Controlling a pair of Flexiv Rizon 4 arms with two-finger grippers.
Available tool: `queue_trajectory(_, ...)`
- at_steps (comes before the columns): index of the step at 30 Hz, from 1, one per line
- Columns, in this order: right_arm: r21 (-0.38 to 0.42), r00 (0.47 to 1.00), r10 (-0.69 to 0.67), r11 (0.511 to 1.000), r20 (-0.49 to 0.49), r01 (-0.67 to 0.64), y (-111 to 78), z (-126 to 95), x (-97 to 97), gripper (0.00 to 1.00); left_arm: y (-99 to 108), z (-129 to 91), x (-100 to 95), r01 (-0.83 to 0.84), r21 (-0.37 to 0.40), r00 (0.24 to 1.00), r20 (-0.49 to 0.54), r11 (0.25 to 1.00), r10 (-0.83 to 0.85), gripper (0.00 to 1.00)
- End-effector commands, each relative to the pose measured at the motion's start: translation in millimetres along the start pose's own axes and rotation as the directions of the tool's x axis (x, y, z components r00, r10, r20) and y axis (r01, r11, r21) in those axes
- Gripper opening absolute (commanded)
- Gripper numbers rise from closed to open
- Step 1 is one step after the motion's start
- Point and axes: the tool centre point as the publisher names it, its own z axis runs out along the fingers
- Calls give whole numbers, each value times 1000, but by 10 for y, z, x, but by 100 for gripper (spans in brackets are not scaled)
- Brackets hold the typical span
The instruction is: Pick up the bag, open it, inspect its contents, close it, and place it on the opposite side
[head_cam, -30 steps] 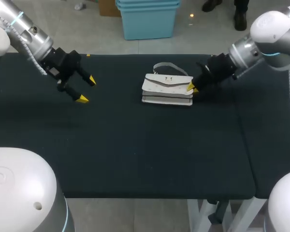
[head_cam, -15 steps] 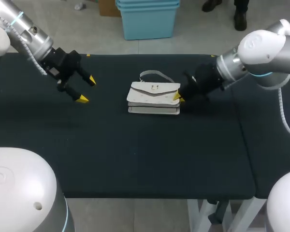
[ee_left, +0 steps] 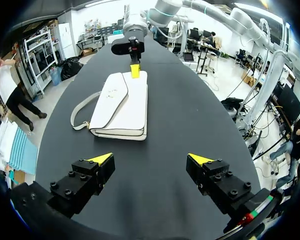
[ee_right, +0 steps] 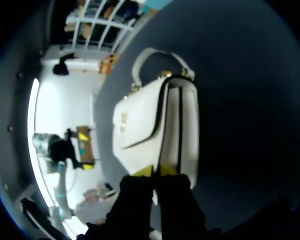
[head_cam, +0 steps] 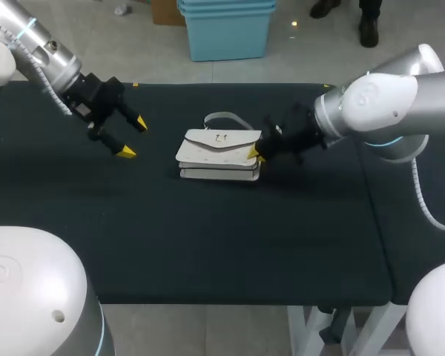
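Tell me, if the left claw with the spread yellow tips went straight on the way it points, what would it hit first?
Most likely the white bag. It lies ahead of the left gripper, a little to one side of its midline. The fingers tilt downward, so they might meet the black table first; the depth is unclear.

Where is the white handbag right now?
In the head view, the white handbag lies near the middle of the table, with the right end effector at its right end.
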Motion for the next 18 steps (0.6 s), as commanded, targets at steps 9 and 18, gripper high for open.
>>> queue_trajectory(9,116,999,-32,993,-37,37,64,258,101,0,11,7,-8,-1,3,1000,0,1000,1,100)
queue_trajectory(18,157,998,-42,986,-56,50,38,345,160,0,11,7,-8,-1,3,1000,0,1000,1,100)
